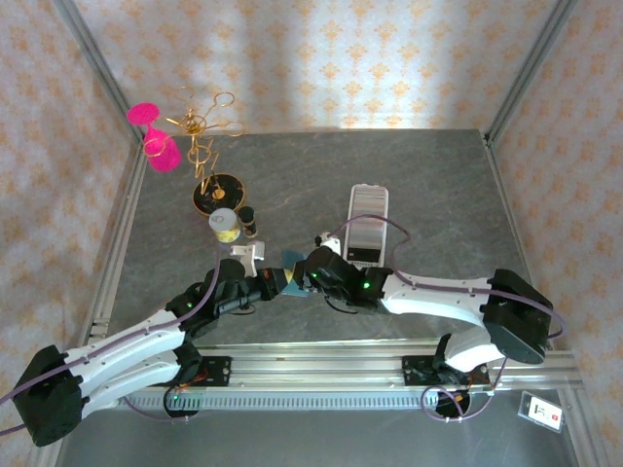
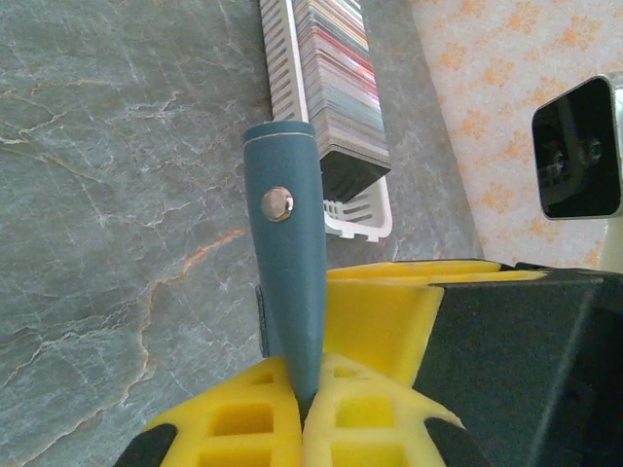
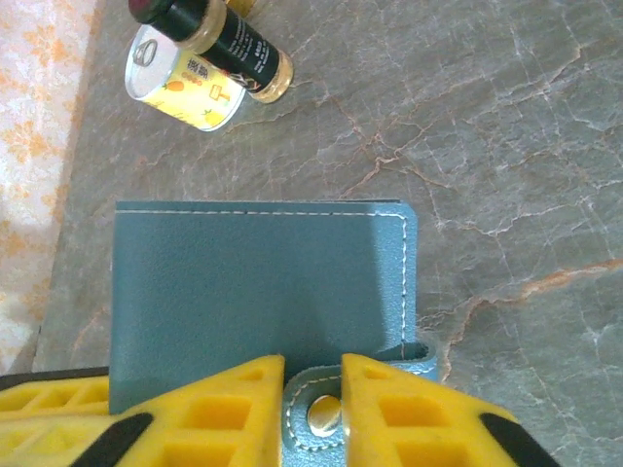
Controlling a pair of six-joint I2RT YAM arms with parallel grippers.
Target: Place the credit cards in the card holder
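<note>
The card holder (image 1: 291, 260), a teal folding wallet, is held off the table between both grippers near the middle front. My left gripper (image 2: 304, 375) is shut on its lower edge, and the wallet (image 2: 287, 243) rises edge-on from the yellow fingers. My right gripper (image 3: 311, 362) faces the wallet's flat side (image 3: 253, 282), its fingers closing around the clasp tab (image 3: 326, 413) with the metal snap between them. The credit cards (image 2: 336, 78) stand as a striped row in a long white tray (image 2: 360, 219) beyond the wallet, also seen as cards (image 1: 368, 233) at centre right.
A yellow can (image 3: 185, 78) and a dark bottle (image 3: 229, 39) lie on the stone top behind the wallet. A gold jewellery stand (image 1: 204, 146) with pink pieces (image 1: 151, 136) stands at back left. Metal frame posts edge the table.
</note>
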